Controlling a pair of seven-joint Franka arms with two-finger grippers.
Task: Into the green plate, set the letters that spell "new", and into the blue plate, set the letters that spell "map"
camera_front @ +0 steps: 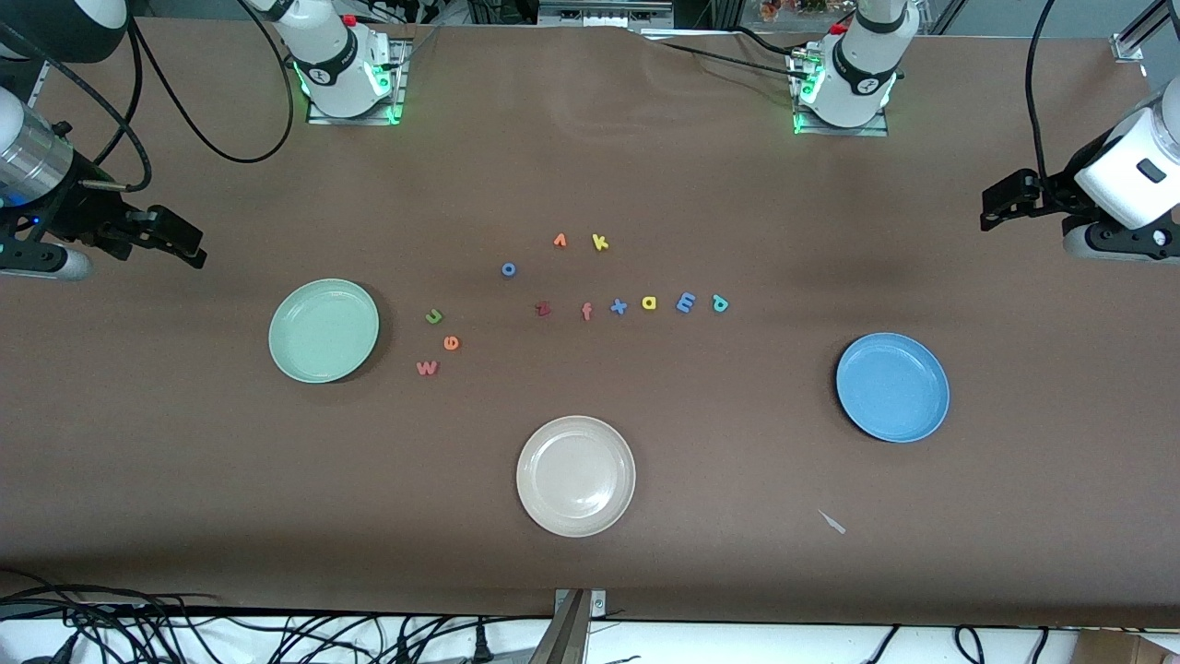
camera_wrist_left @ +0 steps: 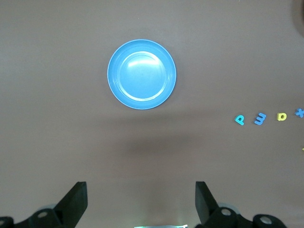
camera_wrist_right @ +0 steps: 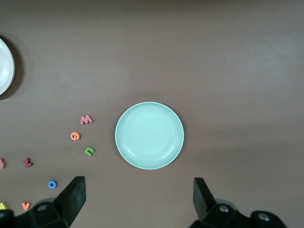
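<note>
Both arms waited high over their own ends of the table. Left gripper [camera_wrist_left: 139, 202] hung above bare cloth near the blue plate [camera_front: 892, 387], jaws spread wide, nothing held. Right gripper [camera_wrist_right: 137, 199] hung above bare cloth near the green plate [camera_front: 324, 330], jaws likewise wide and empty.

Both plates held nothing. Green n [camera_front: 434, 316], orange e [camera_front: 451, 343] and pink w [camera_front: 426, 368] lay in a loose column just beside the green plate, toward the table's middle, w nearest the front camera.

Yellow a [camera_front: 649, 302], blue m [camera_front: 686, 302] and teal p [camera_front: 720, 303] lay in a row mid-table with p toward the left arm's end, well apart from the blue plate and farther from the front camera than it.

In the same row lay x [camera_front: 619, 306], f [camera_front: 586, 312] and z [camera_front: 543, 309]. White plate [camera_front: 575, 476] sat nearest the front camera.
</note>
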